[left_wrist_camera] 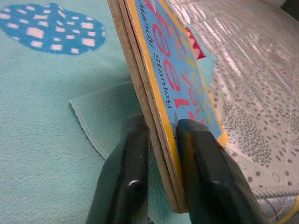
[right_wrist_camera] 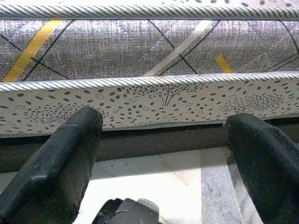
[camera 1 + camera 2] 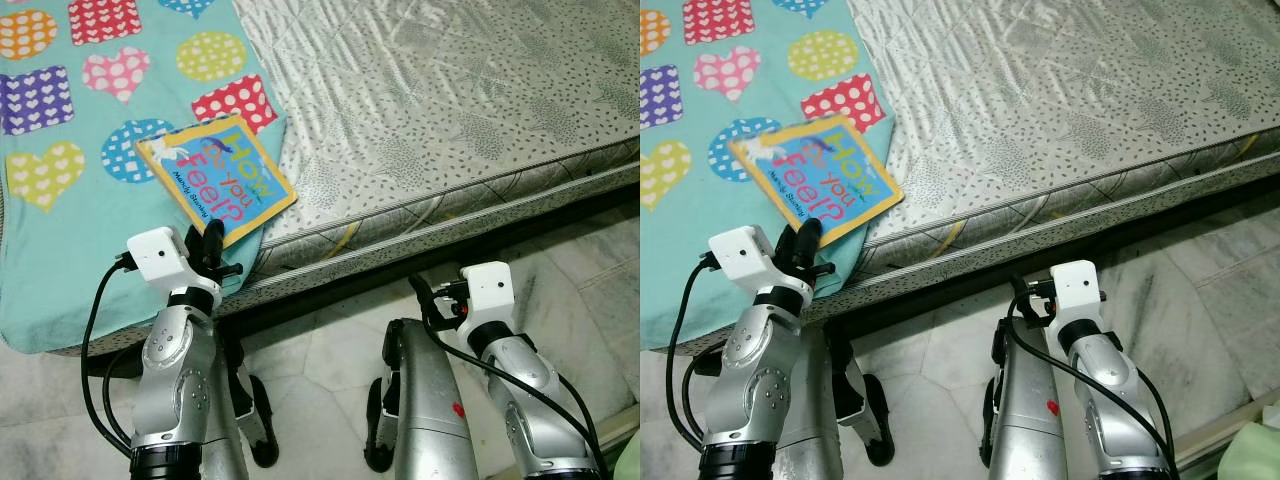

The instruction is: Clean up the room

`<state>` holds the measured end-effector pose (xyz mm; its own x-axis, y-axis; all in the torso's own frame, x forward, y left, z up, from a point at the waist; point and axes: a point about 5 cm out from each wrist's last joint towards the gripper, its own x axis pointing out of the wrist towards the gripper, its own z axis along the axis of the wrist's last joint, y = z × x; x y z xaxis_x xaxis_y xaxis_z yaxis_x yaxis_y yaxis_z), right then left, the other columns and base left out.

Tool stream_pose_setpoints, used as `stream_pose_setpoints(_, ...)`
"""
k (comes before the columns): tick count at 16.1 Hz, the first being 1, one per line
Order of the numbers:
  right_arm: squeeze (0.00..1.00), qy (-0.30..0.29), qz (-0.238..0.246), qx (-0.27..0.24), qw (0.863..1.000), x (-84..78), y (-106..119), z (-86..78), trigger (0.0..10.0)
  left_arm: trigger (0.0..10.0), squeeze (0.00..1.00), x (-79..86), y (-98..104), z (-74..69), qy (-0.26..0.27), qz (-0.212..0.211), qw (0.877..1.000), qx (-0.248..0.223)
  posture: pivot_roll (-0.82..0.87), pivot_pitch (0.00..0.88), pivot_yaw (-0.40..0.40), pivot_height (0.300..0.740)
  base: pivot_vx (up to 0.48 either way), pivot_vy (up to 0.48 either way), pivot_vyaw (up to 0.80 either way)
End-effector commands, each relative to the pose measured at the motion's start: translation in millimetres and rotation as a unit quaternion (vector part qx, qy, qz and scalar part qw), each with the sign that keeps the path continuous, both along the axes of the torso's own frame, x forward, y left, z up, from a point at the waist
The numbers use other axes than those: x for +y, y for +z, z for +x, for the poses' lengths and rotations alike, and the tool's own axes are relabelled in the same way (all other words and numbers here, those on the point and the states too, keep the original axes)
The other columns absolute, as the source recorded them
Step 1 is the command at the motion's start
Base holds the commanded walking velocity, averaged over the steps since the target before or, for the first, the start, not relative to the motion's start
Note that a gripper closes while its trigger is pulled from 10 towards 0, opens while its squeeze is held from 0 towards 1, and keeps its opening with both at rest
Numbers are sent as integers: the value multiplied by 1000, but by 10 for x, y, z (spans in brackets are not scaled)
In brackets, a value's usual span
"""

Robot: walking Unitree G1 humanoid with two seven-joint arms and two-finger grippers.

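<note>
Your left gripper (image 3: 210,245) had its two fingers pinched on the near corner of the book (image 3: 216,177), which was held tilted up off the blanket (image 3: 60,250) by the mattress (image 3: 450,120) edge, its length running away toward 11 o'clock from the fingers. Your right gripper (image 2: 163,154) hung wide open and empty at 4 o'clock, low beside the mattress, so the left arm was plainly nearer.

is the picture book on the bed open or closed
Closed. The book is held tilted, front cover up, above the blanket; in the left wrist view its board pages sit stacked together between the left gripper fingers.
</note>
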<state>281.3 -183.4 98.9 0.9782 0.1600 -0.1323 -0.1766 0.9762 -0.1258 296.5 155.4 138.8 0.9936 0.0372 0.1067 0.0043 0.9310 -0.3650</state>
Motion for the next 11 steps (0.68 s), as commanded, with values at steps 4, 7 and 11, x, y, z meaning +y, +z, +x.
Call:
stream_pose_setpoints(4, 0, -16, -12, 7, 1000, -55, -51, -37, 10000, 0, 0, 32, 21, 41, 5, -19, 1000, -9, -149, 287, -27, 552, 0, 0, 0)
stream_pose_setpoints(7, 0, -23, -8, 2, 1000, -47, -36, -24, 10000, 0, 0, -153, 180, 13, -64, -56, 995, -59, -152, 264, -17, 552, 0, 0, 0)
stream_pose_setpoints(11, 0, -24, 77, -1, 997, 94, 78, 5, 10000, 0, 0, -212, 244, -184, -93, 23, 992, -80, -149, 226, -1, 552, 0, 0, 0)
